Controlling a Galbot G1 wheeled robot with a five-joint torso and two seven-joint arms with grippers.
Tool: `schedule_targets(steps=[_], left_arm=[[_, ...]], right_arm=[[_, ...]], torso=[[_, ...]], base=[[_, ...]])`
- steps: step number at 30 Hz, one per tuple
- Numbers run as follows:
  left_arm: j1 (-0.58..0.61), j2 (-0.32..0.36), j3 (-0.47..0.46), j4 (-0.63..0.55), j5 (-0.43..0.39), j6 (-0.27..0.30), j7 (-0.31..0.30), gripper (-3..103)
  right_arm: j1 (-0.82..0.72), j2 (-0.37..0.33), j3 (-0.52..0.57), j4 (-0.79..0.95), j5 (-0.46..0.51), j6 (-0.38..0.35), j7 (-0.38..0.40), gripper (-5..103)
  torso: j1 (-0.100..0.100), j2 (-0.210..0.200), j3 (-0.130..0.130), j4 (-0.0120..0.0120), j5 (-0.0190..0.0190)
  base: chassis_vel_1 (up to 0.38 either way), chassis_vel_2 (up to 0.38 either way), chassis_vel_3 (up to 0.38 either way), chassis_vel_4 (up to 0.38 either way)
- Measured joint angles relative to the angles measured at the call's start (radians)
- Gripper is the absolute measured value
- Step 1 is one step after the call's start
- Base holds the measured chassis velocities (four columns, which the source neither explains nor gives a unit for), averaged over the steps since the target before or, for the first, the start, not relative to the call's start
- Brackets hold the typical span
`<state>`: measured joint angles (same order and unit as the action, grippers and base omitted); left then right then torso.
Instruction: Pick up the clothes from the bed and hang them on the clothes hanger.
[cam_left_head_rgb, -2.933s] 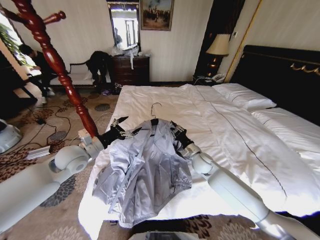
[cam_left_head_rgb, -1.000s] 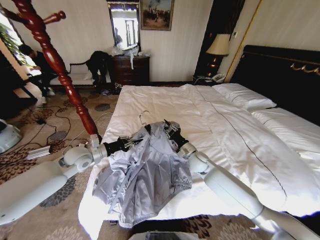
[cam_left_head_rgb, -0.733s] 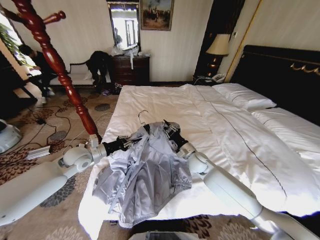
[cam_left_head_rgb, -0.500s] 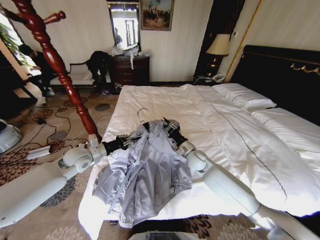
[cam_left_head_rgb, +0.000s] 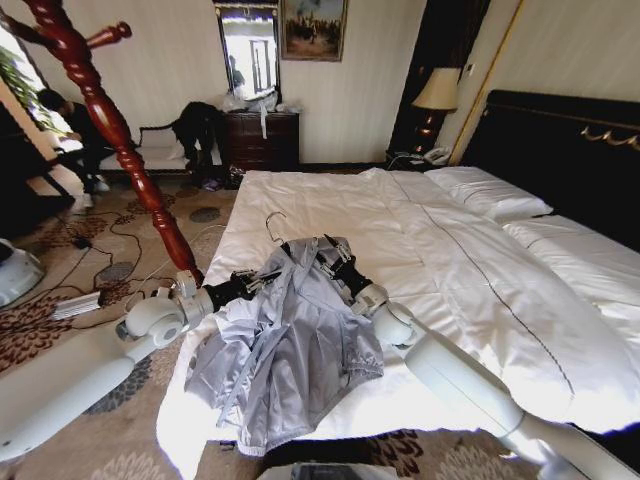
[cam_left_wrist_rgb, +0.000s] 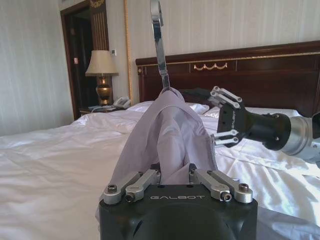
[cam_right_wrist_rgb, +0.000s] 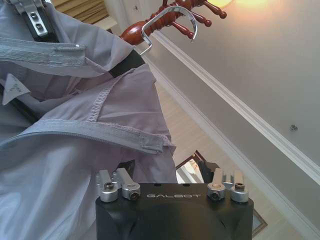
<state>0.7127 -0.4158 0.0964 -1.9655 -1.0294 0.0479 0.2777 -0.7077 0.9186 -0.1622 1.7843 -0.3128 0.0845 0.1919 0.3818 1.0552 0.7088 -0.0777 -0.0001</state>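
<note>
In the head view both arms reach forward from the bottom corners of the frame and meet at the middle left, over the near left part of the bed (cam_left_head_rgb: 450, 270). The left arm runs low from the lower left, nearly level, with its elbow joint above the carpet beside the mattress edge; the left gripper (cam_left_head_rgb: 262, 281) sits at the jacket's left shoulder. In the left wrist view its fingers (cam_left_wrist_rgb: 131, 185) are drawn together on a fold of the grey cloth, which rises between them to a peak. The right arm comes up from the lower right across the white duvet, bent at a round joint, and the right gripper (cam_left_head_rgb: 326, 259) lies against the jacket's right shoulder; its fingers are apart. The jacket (cam_left_head_rgb: 290, 345) is bunched at the top between the two grippers and spills down toward the bottom of the frame, its hem hanging over the foot of the bed. The hanger (cam_left_head_rgb: 272, 229) is inside the jacket's collar, with its silver hook sticking up at the collar, above the grippers. A red wooden coat stand (cam_left_head_rgb: 110, 125) slants across the upper left of the frame.
</note>
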Motion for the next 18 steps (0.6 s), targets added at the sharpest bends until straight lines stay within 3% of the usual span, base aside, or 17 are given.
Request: schedule_targets(steps=[5,7,9,11,14,18], left_arm=[[0.004,-0.007,-0.021,0.009,0.019,-0.008,-0.033,17],[0.006,-0.01,-0.027,0.012,0.027,-0.011,-0.05,17],[0.012,-0.025,-0.045,0.018,0.035,-0.028,-0.097,17],[0.015,-0.036,-0.064,0.021,0.02,-0.053,-0.141,17],[0.016,-0.037,-0.074,0.02,0.012,-0.059,-0.159,17],[0.024,-0.031,-0.098,-0.006,-0.001,-0.064,-0.192,17]], right_arm=[[-0.051,0.003,0.039,0.014,0.0,0.008,-0.001,90],[-0.07,0.004,0.054,0.019,0.0,0.01,-0.001,90],[-0.12,-0.005,0.092,0.032,0.001,0.018,-0.001,99],[-0.184,-0.024,0.147,0.052,0.014,0.027,-0.001,100],[-0.222,-0.035,0.187,0.067,0.026,0.03,0.0,100],[-0.316,-0.06,0.27,0.118,0.114,0.014,0.029,100]], torso=[[0.0,0.0,0.0,-0.0002,0.0001],[0.0,0.0,0.0,-0.0001,0.0001],[0.0,0.0,0.0,0.0001,0.0001],[0.0,0.0,0.0,-0.0004,0.0],[0.0,0.0,0.0,-0.0005,0.0001],[0.0,0.0,0.0,-0.0003,0.0001]], base=[[0.0,0.0,0.0,0.0],[0.0,0.0,0.0,0.0],[0.0,0.0,0.0,0.0],[0.0,0.0,0.0,0.0],[0.0,0.0,0.0,0.0],[0.0,0.0,0.0,0.0]])
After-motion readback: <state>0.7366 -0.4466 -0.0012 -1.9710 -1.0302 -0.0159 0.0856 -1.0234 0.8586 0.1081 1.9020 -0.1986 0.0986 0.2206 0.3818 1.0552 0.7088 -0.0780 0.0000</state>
